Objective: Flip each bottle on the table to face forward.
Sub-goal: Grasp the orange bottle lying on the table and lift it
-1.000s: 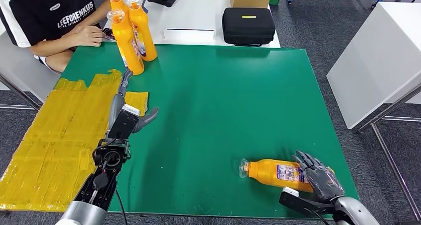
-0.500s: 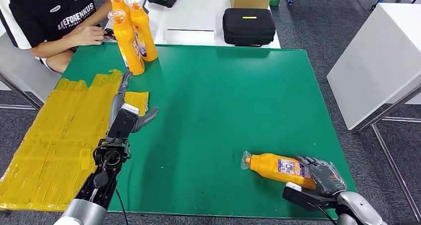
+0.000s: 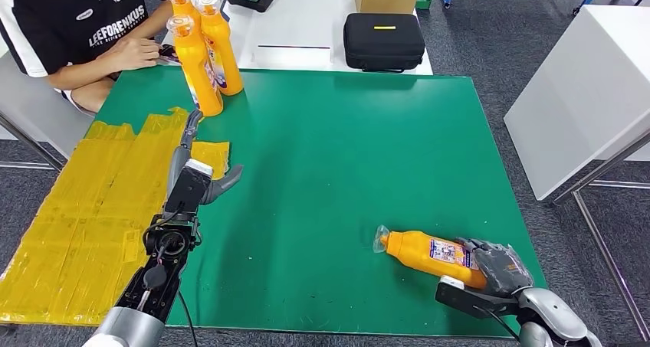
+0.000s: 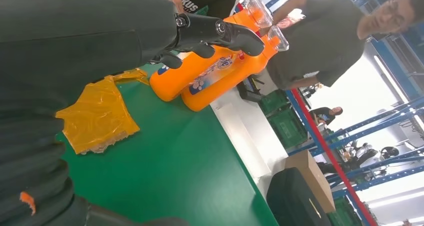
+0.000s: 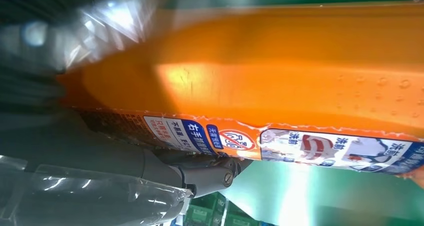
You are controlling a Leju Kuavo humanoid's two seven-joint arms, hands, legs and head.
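The lying bottle [image 3: 426, 253] is swinging its cap slightly right and farther back on the counter [image 3: 337, 148] as the right hand [image 3: 497, 267] is wrapping its base, readying the flip, while the left hand [image 3: 201, 175] is hovering open, empty.

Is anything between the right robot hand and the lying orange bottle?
No. The right robot hand is already wrapped over the base end of the lying orange bottle near the green table's front right corner; nothing sits between them.

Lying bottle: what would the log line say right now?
right hand grips lying bottle | left hand idle | three bottles upright
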